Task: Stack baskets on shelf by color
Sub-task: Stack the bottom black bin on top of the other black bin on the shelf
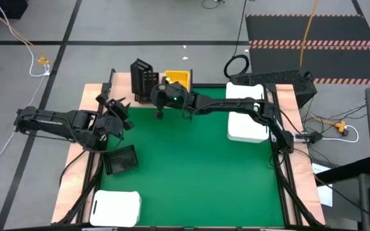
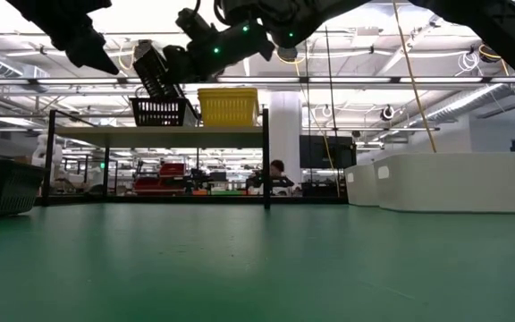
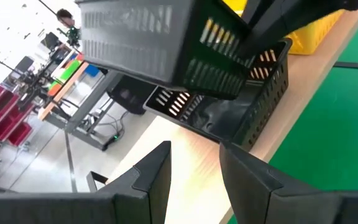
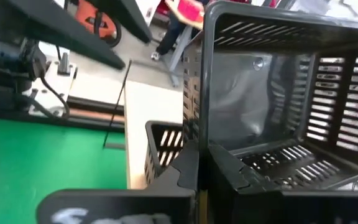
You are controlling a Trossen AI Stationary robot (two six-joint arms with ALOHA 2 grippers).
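Fingers of the right gripper clamp the rim of a black basket, slatted and tilted, held above a second black basket that sits on the shelf. Just beside it on the shelf stands a yellow stack; how many baskets are in it cannot be told. The left gripper hovers near the shelf's end, fingers parted and empty. A third black basket lies on the green mat. White baskets show in two places: one at the near edge, two more at the right, partly hidden under the arm.
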